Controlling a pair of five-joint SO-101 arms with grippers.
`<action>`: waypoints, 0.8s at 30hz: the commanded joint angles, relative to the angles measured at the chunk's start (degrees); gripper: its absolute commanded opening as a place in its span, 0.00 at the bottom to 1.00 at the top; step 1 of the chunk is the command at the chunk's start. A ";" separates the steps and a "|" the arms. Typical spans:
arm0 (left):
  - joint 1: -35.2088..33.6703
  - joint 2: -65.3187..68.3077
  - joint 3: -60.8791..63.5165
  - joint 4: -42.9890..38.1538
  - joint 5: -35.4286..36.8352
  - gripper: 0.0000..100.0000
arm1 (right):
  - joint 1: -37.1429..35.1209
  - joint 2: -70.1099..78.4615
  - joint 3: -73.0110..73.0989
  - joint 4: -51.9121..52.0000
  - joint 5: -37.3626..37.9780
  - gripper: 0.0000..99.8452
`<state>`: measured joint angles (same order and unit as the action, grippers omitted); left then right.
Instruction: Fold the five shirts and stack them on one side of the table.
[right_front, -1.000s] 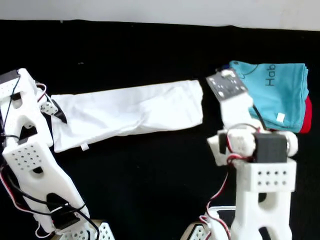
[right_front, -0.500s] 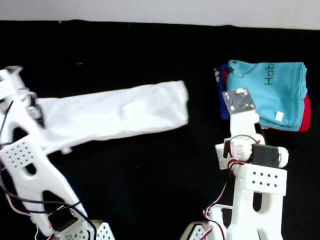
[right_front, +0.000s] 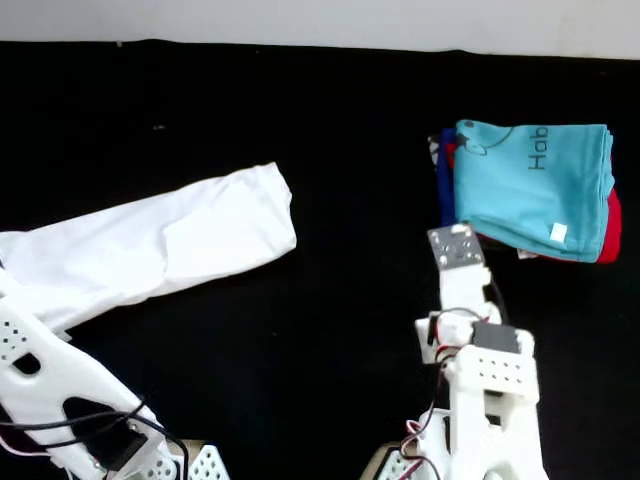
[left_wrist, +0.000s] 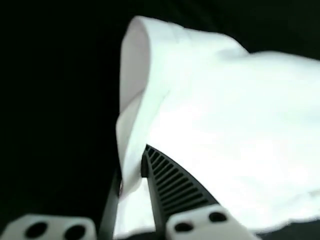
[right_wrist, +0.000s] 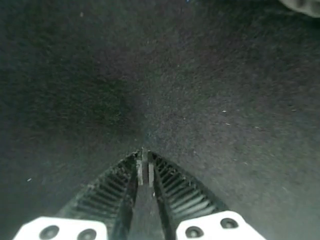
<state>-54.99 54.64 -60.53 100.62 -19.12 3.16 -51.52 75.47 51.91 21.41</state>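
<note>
A long folded white shirt (right_front: 150, 245) lies slanted across the left half of the black table (right_front: 330, 340), its left end at the table's left edge. My left gripper (left_wrist: 134, 172) is shut on an edge of that white shirt (left_wrist: 210, 135), cloth pinched between the jaws. At the right rear sits a stack of folded shirts: teal (right_front: 535, 185) on top, red (right_front: 611, 230) and a blue one (right_front: 444, 185) below. My right gripper (right_wrist: 144, 167) is shut with nothing in it, over bare black cloth in front of the stack; its arm (right_front: 470, 290) stands at centre right.
The left arm's white base (right_front: 55, 390) fills the front left corner. A pale wall strip (right_front: 320, 20) runs along the table's far edge. Bare black cloth lies between the white shirt and the stack.
The left arm has dragged the white shirt leftward and toward the front; its right end went from mid-table to the left half. The right arm has drawn back from the stack toward the front.
</note>
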 joint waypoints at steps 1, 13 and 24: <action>6.37 -19.91 14.02 0.70 -0.18 0.01 | 0.48 -1.27 3.91 -5.93 0.44 0.01; 44.18 -45.14 32.04 -3.52 10.90 0.01 | 0.48 -1.36 15.16 -16.22 0.44 0.01; 54.46 -29.93 31.69 -20.92 10.81 0.01 | 0.40 -1.36 15.25 -16.40 0.44 0.01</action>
<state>-2.42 20.88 -28.26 83.56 -8.48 3.25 -52.84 89.45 36.44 21.41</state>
